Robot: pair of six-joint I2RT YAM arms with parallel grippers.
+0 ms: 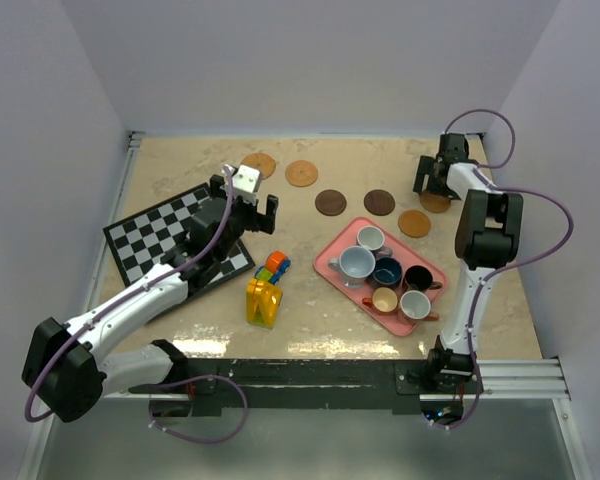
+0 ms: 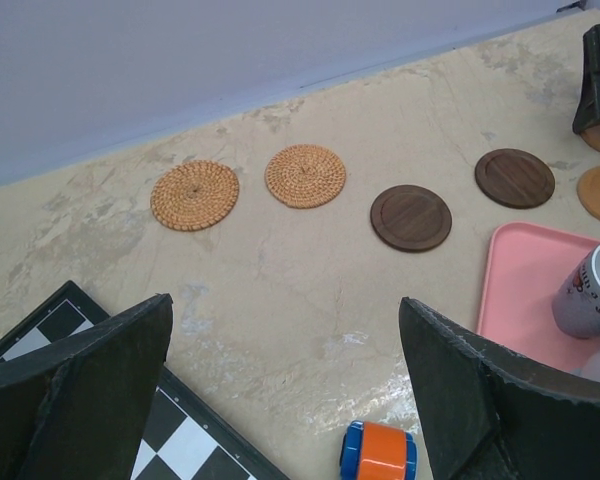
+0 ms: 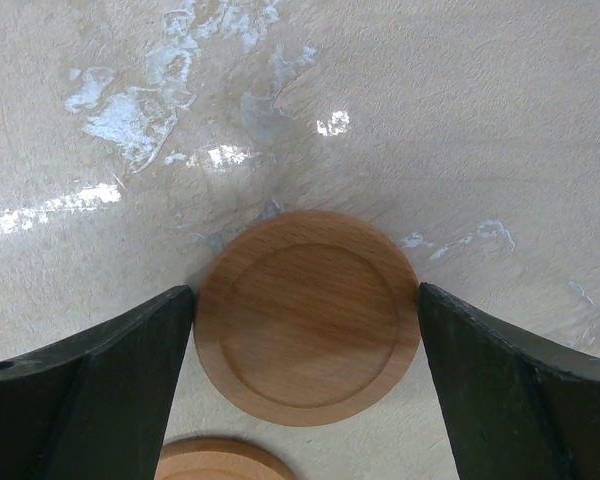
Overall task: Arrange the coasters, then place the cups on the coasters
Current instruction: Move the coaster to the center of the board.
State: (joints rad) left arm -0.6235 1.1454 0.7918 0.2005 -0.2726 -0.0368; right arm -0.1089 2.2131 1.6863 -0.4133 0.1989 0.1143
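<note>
— While the right claw (image 3: 305,295) stands spread astride that tan coaster (image 3: 307,318) at the far right, is it gripping?

— Not that I can tell. Its fingers (image 3: 130,380) sit at the disc's rim on either side, and the disc lies flat on the surface (image 3: 430,100). I'd call it released, about to pinch.

— How should it take it?

— Keep the tips low and centred across the widest part, and close evenly. A thin disc can skid or tip up if one finger lands first. Then lift only a little before carrying it into the row.

— What's close by?

— A second tan coaster (image 3: 225,460) lies just near-left of it, so dragging could knock it. Two dark coasters (image 1: 379,202) and two woven ones (image 1: 301,173) run leftward along the far side.

— And the cups (image 1: 387,270)?

— All six sit in the pink tray (image 1: 332,250), near of that row. A low sweep risks clipping them.

— The other arm?

— The left claw (image 2: 285,305) hangs released and empty above the chessboard (image 1: 150,235), well apart. Toy blocks (image 1: 264,300) lie near of it.
</note>
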